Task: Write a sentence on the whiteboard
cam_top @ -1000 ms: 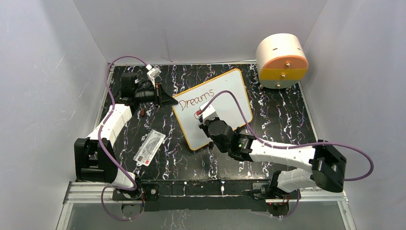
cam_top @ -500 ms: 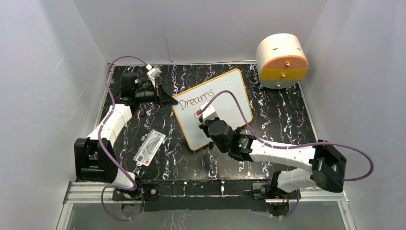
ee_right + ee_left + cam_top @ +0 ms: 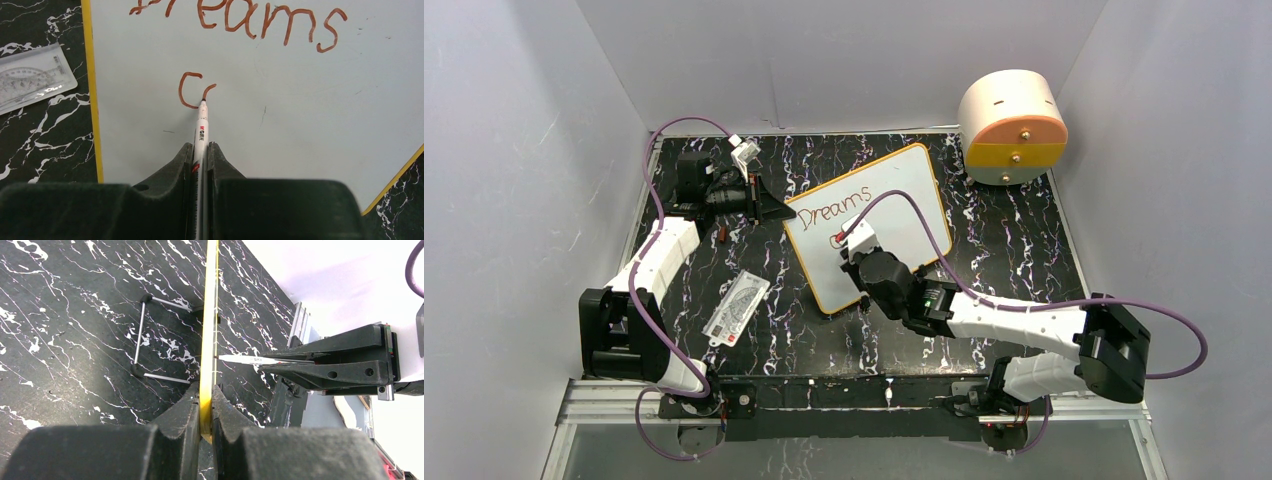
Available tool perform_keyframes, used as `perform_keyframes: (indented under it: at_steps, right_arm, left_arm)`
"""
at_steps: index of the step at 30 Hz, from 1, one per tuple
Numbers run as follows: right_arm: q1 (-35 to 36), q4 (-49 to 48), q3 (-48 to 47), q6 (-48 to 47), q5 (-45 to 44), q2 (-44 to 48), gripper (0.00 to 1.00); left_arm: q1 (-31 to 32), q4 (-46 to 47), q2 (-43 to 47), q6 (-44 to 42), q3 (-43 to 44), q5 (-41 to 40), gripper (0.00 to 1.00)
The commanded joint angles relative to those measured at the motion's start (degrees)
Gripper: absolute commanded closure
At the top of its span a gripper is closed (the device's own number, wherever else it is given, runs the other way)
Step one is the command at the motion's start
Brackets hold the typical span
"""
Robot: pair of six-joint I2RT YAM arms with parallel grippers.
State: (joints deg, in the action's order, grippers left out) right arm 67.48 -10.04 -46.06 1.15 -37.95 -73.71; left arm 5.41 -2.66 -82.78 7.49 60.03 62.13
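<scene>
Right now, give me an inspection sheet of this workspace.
Surface: black marbled table.
Job's things: whiteboard carries the sentence so far: "Dreams", then a "c" and a part stroke.
Clutter: clear protractor left of the board; round beige-and-orange container at far right corner.
Grippers: left gripper shut on the whiteboard's yellow edge; right gripper shut on the marker, tip on the board.
Cables: purple cable arcs over the board.
Surroundings: plain white walls.

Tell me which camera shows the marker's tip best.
The right wrist view: the marker runs straight up from the right gripper, its tip on the whiteboard beside a written c. The left wrist view shows it side-on, thin, meeting the board. The top view barely shows it.
</scene>
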Motion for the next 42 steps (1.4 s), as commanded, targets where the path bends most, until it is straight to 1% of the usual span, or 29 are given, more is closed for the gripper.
perform_keyframes:
  at_steps: [1,9,13,19,27,31,42]
  right_arm:
    - [-0.36,2.14,-0.02,1.05,-0.12,2.16,1.00]
    - [-0.45,2.19,0.35,0.70,-3.28,2.62,1.00]
    - [-0.73,0.31,0.79,0.46,-4.72,2.89,1.00]
    - [-1.81,-3.00,0.52,-1.04,-4.62,2.29,1.00]
    - [-3.05,-6.43,0.20,-1.06,-3.38,1.34,1.00]
    - [-3.20,-7.43,-0.45,-3.37,-2.17,0.80,1.00]
    - [-3.22,-6.18,-1.21,-3.87,2.64,0.78,1.00]
  left_arm:
    - [2.15,-5.03,-1.76,-2.65,-1.05,-3.97,1.00]
    - [2.24,-4.99,-1.79,-2.65,-1.05,-3.99,1.00]
    - [2.24,-4.99,-2.01,-2.65,-1.04,-3.82,1.00]
    - [2.40,-5.09,-1.94,-2.65,-1.05,-3.70,1.00]
    - [2.76,-5.28,-1.94,-2.85,-0.99,-3.64,1.00]
    - [2.76,-5.38,-1.86,-3.00,-1.05,-3.68,1.00]
    - [2.76,-5.61,-2.03,-3.09,-0.73,-4.25,1.00]
